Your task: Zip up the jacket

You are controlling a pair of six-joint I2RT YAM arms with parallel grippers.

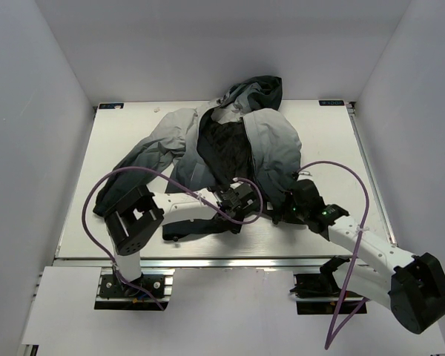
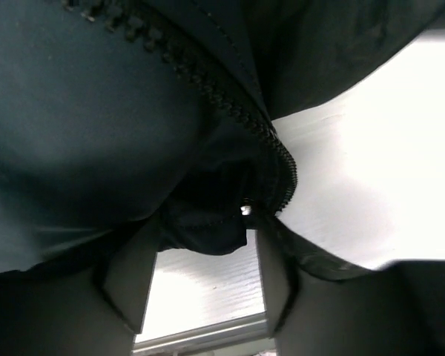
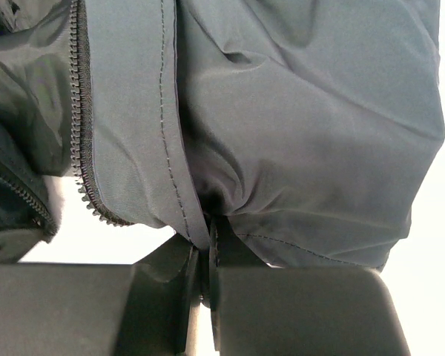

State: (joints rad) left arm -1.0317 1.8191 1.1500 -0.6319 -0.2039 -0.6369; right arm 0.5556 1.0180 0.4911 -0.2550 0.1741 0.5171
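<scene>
The jacket [image 1: 271,141] lies open on the table, grey at the shoulders and black near the hem, with black lining [image 1: 224,148] showing and the hood at the far edge. My left gripper [image 1: 236,199] sits at the lower middle of the jacket. In the left wrist view it [image 2: 208,231] is open, with dark fabric and the zipper teeth [image 2: 237,104] draped over the fingertips and a small metal glint [image 2: 245,210] at the zipper's end. My right gripper [image 1: 291,206] is at the right front panel's hem. In the right wrist view it [image 3: 205,248] is shut on a fold of jacket fabric beside a zipper edge [image 3: 81,111].
White walls enclose the table on three sides. A purple cable [image 1: 96,193] loops over the left arm and another [image 1: 356,185] over the right arm. The jacket's left sleeve [image 1: 133,167] stretches toward the table's left side. The table's near edge [image 1: 230,258] is just on the near side of the grippers.
</scene>
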